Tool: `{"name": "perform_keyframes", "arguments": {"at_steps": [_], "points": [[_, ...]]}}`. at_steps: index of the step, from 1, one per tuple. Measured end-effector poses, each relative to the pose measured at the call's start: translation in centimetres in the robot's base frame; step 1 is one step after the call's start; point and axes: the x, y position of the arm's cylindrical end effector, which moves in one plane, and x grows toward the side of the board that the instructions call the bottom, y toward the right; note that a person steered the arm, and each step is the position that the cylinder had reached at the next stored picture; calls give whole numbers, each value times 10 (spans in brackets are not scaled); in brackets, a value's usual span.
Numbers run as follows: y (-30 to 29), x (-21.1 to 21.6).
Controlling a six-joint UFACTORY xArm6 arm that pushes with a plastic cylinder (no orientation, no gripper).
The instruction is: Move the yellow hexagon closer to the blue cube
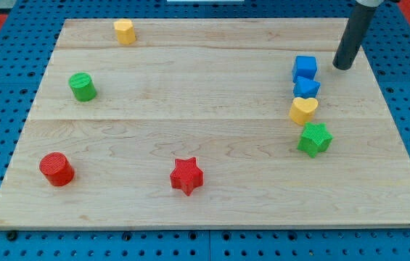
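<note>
Resting right of the blue cube (pixel 305 67), my clawless tip (pixel 342 68), far from the yellow hexagon (pixel 124 32)

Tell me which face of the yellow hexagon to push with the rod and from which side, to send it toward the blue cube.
Press my tip on the yellow hexagon at its face toward the view's left, slightly from above. The blue cube lies far to the view's right and a little lower, so that push drives the hexagon toward it. My tip now stands just right of the cube.

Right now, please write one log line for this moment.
my tip: right of blue cube, apart | yellow hexagon: top left, untouched
</note>
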Motion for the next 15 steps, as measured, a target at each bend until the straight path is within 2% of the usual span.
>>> {"name": "perform_keyframes", "arguments": {"at_steps": [3,4,5,6,7,8,9,10,11,12,13,14,15], "points": [[-41,2],[-49,-41],[-127,-53],[-218,-44],[-312,-17],[-403,-44],[-447,-70],[-446,-100],[-392,-105],[-303,-99],[-279,-103],[-284,-120],[-210,-125]]}}
